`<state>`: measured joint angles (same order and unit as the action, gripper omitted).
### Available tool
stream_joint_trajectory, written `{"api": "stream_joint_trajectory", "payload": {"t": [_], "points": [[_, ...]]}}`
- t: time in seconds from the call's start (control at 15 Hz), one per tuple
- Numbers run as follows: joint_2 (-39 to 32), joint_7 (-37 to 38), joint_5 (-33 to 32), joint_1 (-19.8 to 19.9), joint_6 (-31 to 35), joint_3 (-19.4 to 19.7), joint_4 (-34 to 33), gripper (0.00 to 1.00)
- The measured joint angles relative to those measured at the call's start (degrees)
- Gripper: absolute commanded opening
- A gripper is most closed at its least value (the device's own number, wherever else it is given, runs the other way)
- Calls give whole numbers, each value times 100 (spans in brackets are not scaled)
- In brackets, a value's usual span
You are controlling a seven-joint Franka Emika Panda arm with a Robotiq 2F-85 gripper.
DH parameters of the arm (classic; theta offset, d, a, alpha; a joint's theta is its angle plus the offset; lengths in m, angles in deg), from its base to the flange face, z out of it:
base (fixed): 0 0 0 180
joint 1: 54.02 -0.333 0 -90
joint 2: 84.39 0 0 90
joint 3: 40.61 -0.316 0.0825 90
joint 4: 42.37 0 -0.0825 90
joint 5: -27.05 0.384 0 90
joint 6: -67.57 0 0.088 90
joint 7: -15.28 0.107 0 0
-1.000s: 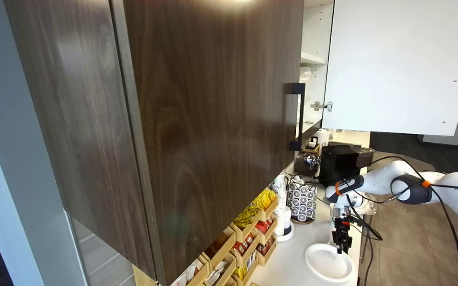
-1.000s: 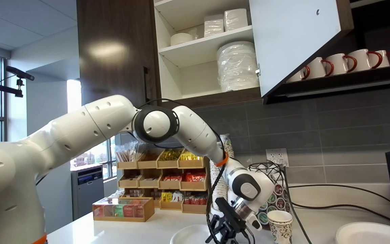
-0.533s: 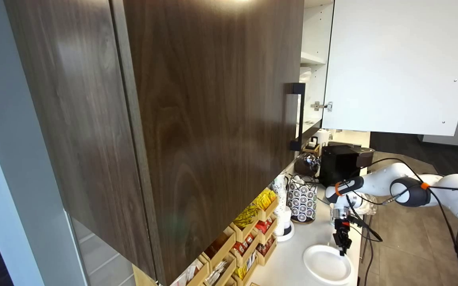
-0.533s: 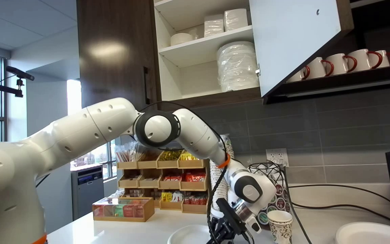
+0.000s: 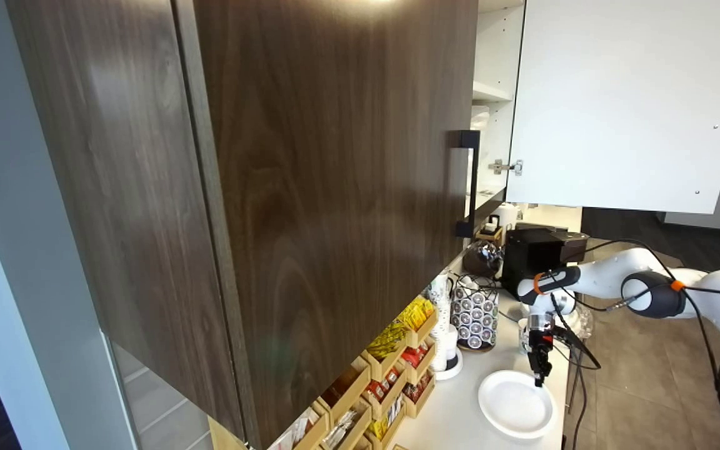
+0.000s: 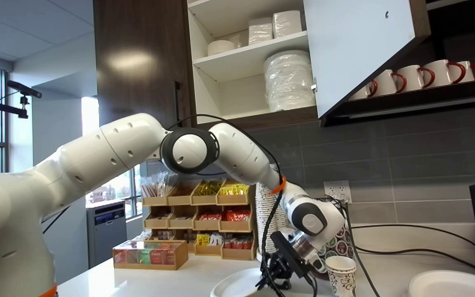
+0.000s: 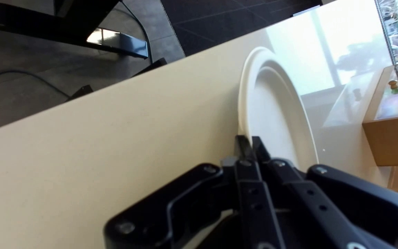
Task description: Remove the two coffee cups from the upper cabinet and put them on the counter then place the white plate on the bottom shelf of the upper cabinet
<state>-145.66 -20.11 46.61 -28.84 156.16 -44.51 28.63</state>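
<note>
Narrowed, the hand point(image 7: 250, 142) pinches the rim of the white plate point(image 7: 279, 109), right of centre in the wrist view, probably so the free side can enter the upper cabinet point(image 6: 241, 94) first. Face up, seemingly tilted over the worktop point(image 7: 116, 141), the round plate has no long axis; its free edge points to the frame's top.
</note>
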Motion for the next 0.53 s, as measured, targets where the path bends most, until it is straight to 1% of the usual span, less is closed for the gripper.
{"api": "stream_joint_trajectory", "payload": {"t": [0.27, 0.53], "points": [[537, -231, 150, 90, -6, -17, 316, 1], [1387, -274, 409, 96, -42, -20, 1006, 1]]}}
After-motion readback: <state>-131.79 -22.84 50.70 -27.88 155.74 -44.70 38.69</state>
